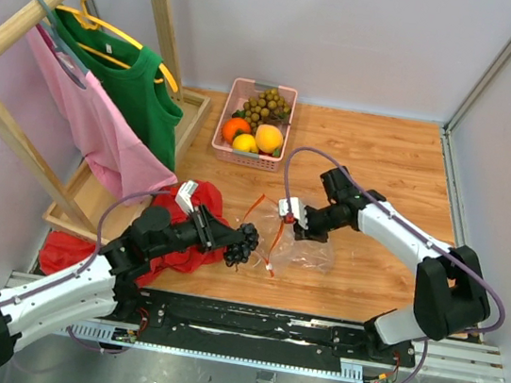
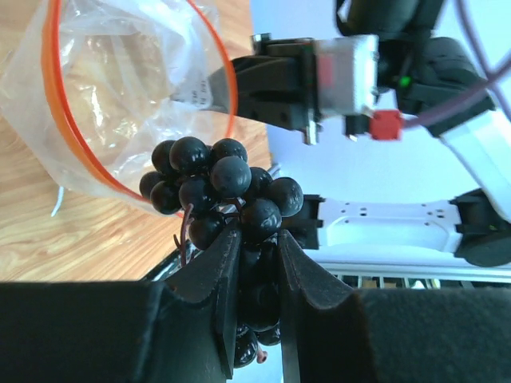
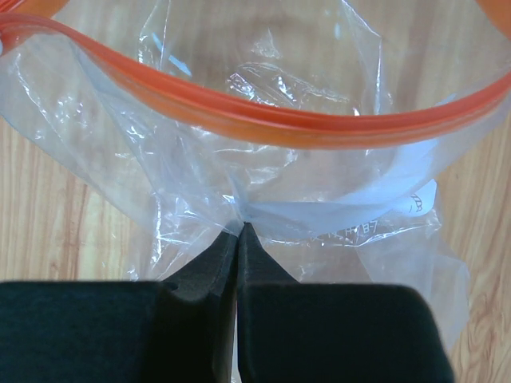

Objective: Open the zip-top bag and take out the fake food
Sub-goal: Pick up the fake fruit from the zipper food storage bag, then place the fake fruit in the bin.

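Note:
The zip-top bag (image 1: 304, 252) lies open on the wooden table, its orange-red strip (image 3: 263, 120) gaping wide. My right gripper (image 1: 292, 218) is shut on a pinch of the bag's clear plastic (image 3: 239, 227) just below the mouth. My left gripper (image 2: 257, 239) is shut on a dark purple bunch of fake food (image 2: 223, 187), held just outside the bag's mouth (image 1: 242, 245). The bag (image 2: 120, 96) looks empty. More fake food sits in the pink basket (image 1: 241, 158): a tan-brown bunch (image 1: 267, 106), an orange (image 1: 236, 129), a lemon (image 1: 244, 142) and a yellow-orange fruit (image 1: 269, 138).
A red cloth (image 1: 178, 238) lies under my left arm. At the back left stands a wooden rack (image 1: 32, 17) with a green shirt (image 1: 132, 88) and a pink shirt (image 1: 89, 125) on hangers. Grey walls close off the table at the back and right.

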`<action>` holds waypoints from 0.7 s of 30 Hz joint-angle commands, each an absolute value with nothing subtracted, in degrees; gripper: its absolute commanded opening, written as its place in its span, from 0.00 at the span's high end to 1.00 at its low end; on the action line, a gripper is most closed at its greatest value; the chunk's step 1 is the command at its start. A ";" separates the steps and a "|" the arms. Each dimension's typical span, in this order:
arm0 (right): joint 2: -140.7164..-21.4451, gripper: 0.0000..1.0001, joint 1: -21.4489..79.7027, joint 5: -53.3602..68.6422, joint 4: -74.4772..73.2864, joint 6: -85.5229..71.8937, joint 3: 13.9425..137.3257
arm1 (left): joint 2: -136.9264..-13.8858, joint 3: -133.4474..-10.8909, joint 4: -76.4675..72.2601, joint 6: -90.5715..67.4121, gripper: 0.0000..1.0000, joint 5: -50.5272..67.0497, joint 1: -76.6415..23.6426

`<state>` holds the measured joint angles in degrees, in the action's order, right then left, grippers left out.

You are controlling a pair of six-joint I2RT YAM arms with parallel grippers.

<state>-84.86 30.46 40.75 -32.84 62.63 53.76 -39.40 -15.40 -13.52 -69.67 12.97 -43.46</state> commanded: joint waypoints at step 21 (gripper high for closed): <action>-78.65 0.99 7.54 50.06 -31.83 56.23 53.55 | -58.34 -48.58 -19.06 -37.87 1.00 -12.60 -42.54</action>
<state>-80.62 9.69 46.65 -32.56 58.30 53.30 -52.64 -43.16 -15.42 -48.62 -5.54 -42.85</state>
